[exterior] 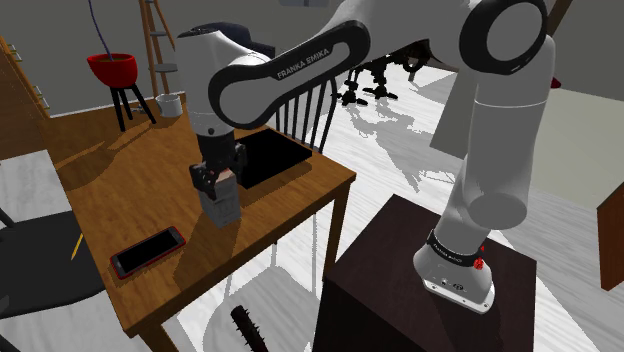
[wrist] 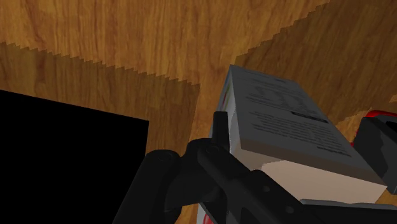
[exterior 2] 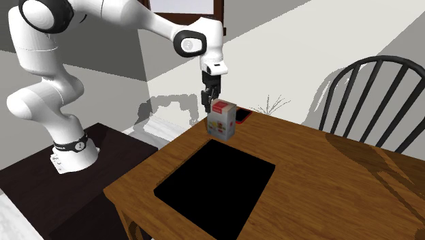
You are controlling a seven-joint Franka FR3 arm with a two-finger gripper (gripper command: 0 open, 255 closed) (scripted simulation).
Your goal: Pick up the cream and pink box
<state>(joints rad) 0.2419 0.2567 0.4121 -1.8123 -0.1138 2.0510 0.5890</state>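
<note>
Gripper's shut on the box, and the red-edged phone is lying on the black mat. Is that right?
Not quite. The gripper is shut on the box, but the red-edged phone is not on the black mat. It lies on the bare wood of the table, well apart from the mat. The shoulder view shows this.

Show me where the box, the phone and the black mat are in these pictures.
box (exterior 2: 219,123), second exterior view, on its printed front face.
phone (exterior: 148,251), shoulder view, middle of its dark screen.
black mat (exterior 2: 216,183), second exterior view, on its middle.
</note>
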